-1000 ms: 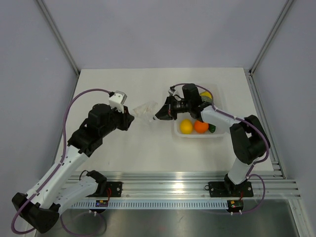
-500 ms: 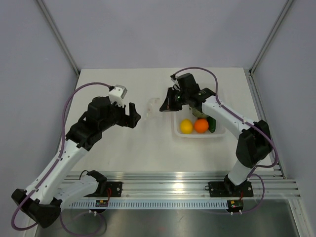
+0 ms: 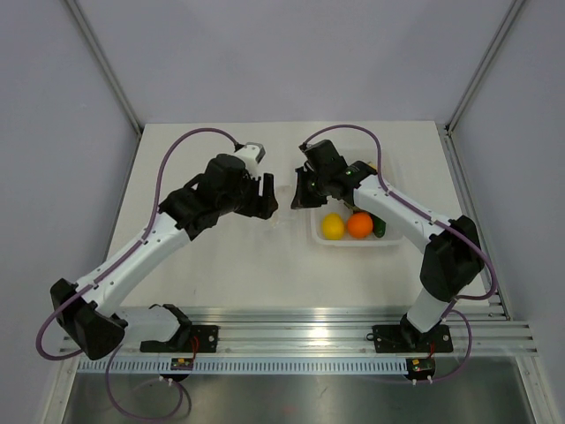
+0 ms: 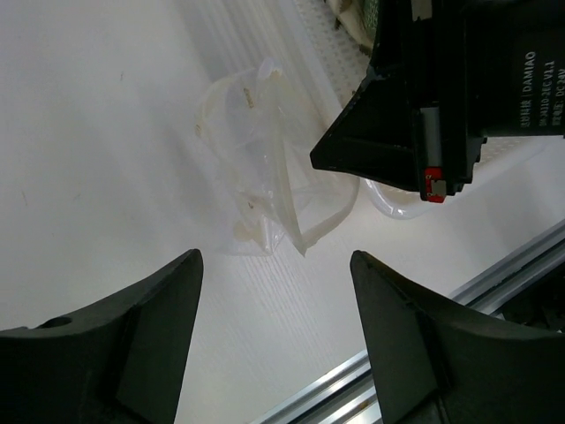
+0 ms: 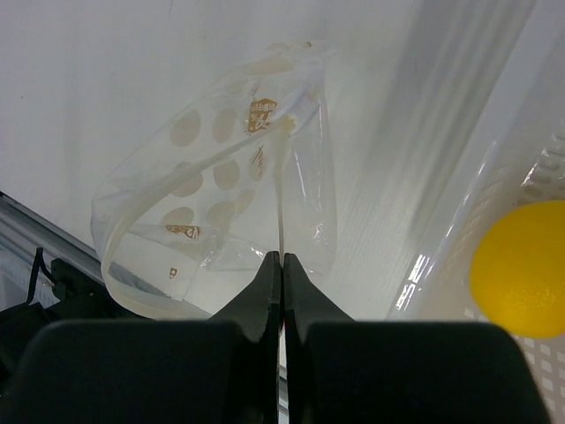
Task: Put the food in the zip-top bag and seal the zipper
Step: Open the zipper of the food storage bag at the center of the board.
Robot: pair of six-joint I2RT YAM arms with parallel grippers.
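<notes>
The clear zip-top bag (image 5: 221,194), printed with tan dots, hangs with its mouth gaping, and my right gripper (image 5: 282,258) is shut on one edge of it. Its zipper (image 5: 108,265) shows as a thicker curved strip along the mouth. My left gripper (image 4: 274,265) stands open just short of the bag (image 4: 265,168), with nothing between its fingers. From above, the left gripper (image 3: 270,198) and right gripper (image 3: 298,193) face each other closely. The food, a yellow lemon-like fruit (image 3: 332,227) (image 5: 521,269), lies in the clear tray (image 3: 388,240).
The tray also holds a round orange fruit (image 3: 359,225) and a dark green item (image 3: 380,228). It sits right beside the bag, to the right of both grippers. An aluminium rail (image 3: 309,336) runs along the table's near edge.
My left gripper opened, let go of the bag and swung right and toward the back until it came close to it. The right gripper kept its hold and shifted the bag slightly to the right.
</notes>
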